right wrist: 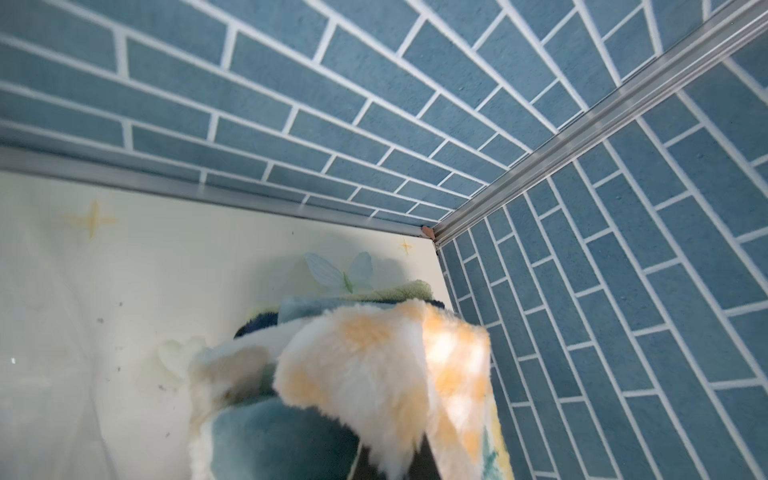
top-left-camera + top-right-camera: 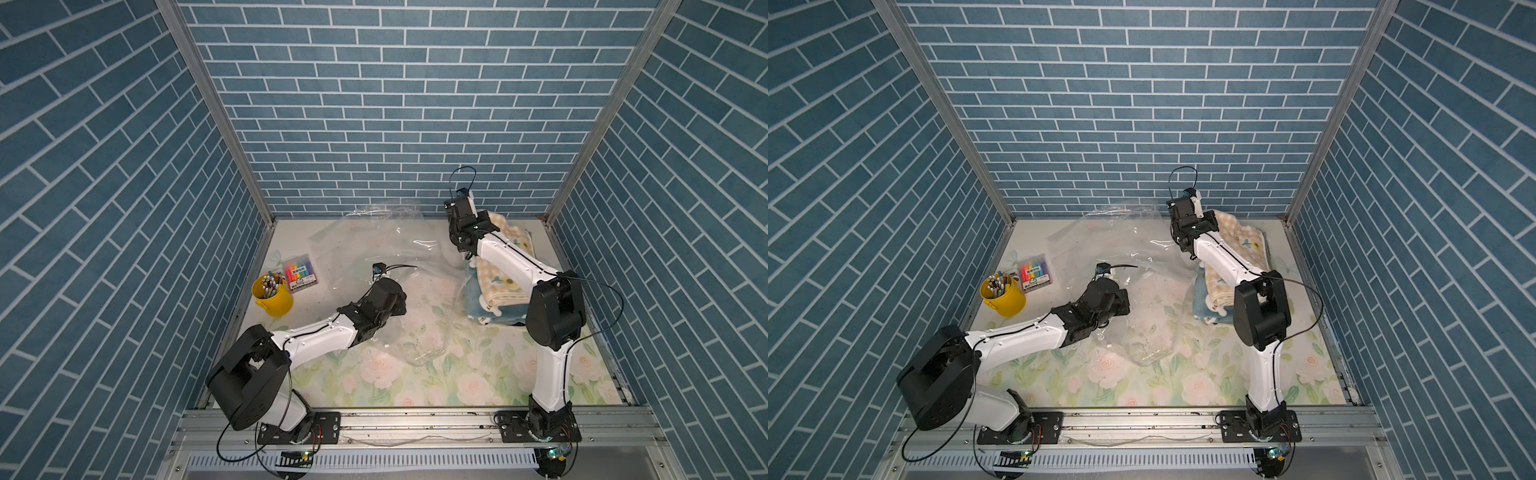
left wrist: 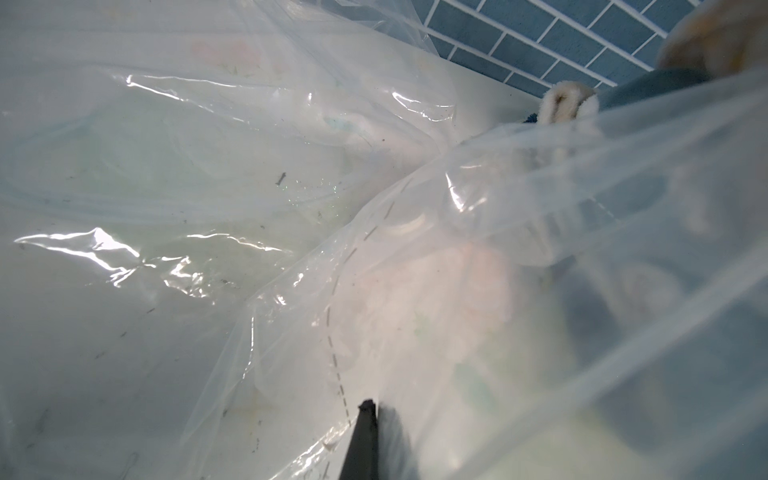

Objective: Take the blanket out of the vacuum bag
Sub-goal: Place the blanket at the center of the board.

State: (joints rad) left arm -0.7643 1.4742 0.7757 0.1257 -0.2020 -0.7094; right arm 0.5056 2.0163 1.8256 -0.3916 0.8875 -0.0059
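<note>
Pen bucket (image 2: pixel 274 301) and marker box (image 2: pixel 300 274) stand left of the vacuum bag (image 2: pixel 374 245). The left gripper (image 3: pixel 368 419) pinches its film; the right gripper (image 1: pixel 401 465) is clenched on a corner of the blanket (image 1: pixel 374 374).

Table (image 2: pixel 457 386), floral-print top, is carrying four items. Vacuum bag (image 2: pixel 374 249) is lying crumpled across the middle and toward the back wall. A stack of folded blankets (image 2: pixel 482 303) is sitting at the right rear, with the cream-and-yellow blanket (image 2: pixel 494 276) uppermost and the bag's edge reaching it. Yellow bucket (image 2: pixel 276 301) is standing upright near the left edge. Marker case (image 2: pixel 300 274) is lying just beside it.
</note>
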